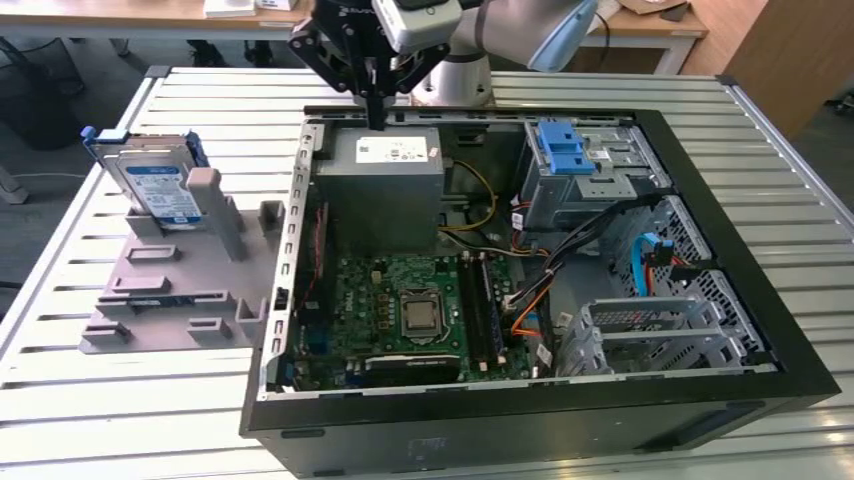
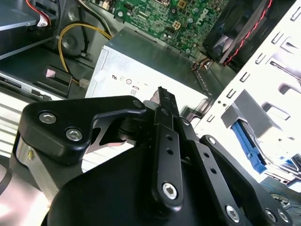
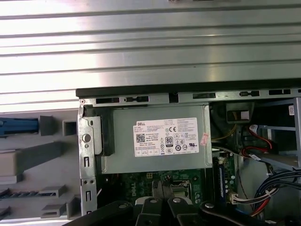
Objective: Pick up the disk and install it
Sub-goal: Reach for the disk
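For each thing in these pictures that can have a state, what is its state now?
gripper: shut, holding nothing, over the power supply.
disk: standing upright in the grey holder, not yet picked up.
computer case: lying on its side, open, side panel off.
power supply: mounted inside the case.
processor: seated in its socket, no cooler on it.

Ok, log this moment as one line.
gripper shut, empty, above power supply | disk standing in grey stand, outside case | not installed
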